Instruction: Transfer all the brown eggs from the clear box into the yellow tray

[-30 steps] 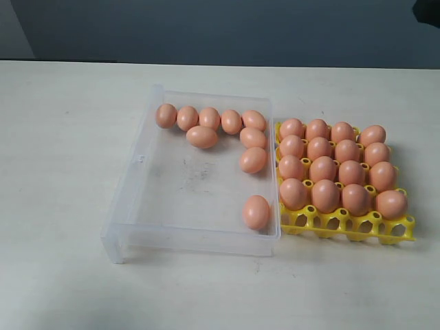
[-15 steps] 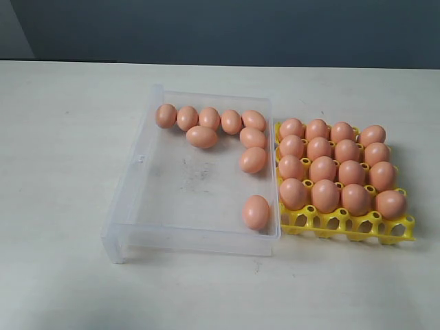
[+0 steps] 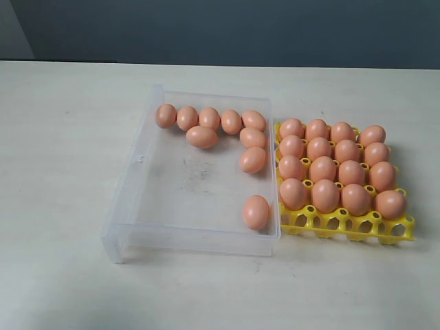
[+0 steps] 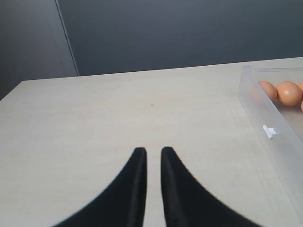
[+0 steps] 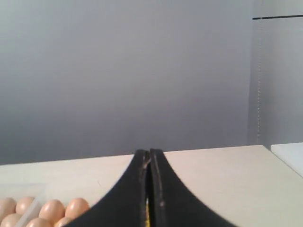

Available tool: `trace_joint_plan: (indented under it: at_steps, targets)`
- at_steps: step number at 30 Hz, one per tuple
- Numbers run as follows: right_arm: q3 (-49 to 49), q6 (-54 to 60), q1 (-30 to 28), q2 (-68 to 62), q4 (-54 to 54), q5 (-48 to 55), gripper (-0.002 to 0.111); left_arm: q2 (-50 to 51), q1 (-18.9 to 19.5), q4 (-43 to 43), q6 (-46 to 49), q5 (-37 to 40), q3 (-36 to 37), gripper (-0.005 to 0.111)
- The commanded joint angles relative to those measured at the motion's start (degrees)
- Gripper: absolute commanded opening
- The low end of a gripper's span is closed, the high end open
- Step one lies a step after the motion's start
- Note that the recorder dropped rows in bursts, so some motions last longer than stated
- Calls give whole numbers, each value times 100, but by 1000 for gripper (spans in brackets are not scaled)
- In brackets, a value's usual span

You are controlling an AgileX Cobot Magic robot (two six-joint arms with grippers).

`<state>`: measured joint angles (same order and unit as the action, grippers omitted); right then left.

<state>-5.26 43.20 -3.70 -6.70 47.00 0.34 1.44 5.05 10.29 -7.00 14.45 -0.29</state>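
**Egg xfer: between picks, 9 to go**

You're between picks; nothing is in hand.

- **Right pincer** (image 5: 149,153): closed tight, fingers touching, empty.
- **Left pincer** (image 4: 153,151): all but closed, thin slit, empty. It hangs over bare table (image 3: 62,137), off the clear box (image 3: 130,185) on the side away from the tray.
- Neither arm shows in the ext view.
- **Brown eggs** (image 3: 209,118): 9 in the box.
  - 5 in a row along its back wall, 1 just in front of that row.
  - 2 down the tray-side wall.
  - 1 lone egg (image 3: 256,212) by the front tray-side corner.
- **Yellow tray** (image 3: 357,230): just beside the box, 16 seated, front cups empty.

Next move, my read: open the right pincer wide and take the lone egg. It's clear of the others but close to the box wall, so come straight down. Then seat it in a front cup.
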Motion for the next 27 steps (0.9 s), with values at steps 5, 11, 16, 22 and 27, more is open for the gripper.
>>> trace_joint_plan:
  at_steps: [5, 11, 16, 22, 27]
  targets:
    - [179, -4669, -33, 382, -4528, 1044, -1, 5, -3, -13, -5, -71, 29, 12]
    - [526, -4680, -33, 670, -4492, 1128, -1, 5, -3, -13, -5, -71, 29, 12]
    - [526, -4468, -33, 670, -4513, 1715, -1, 5, -3, -13, -5, -71, 29, 12]
    - [526, -4468, -33, 670, -4503, 1715, -1, 5, -3, -13, -5, -71, 29, 12]
    - [526, -4468, -19, 670, -4503, 1715, -1, 5, -3, -13, -5, -71, 29, 12]
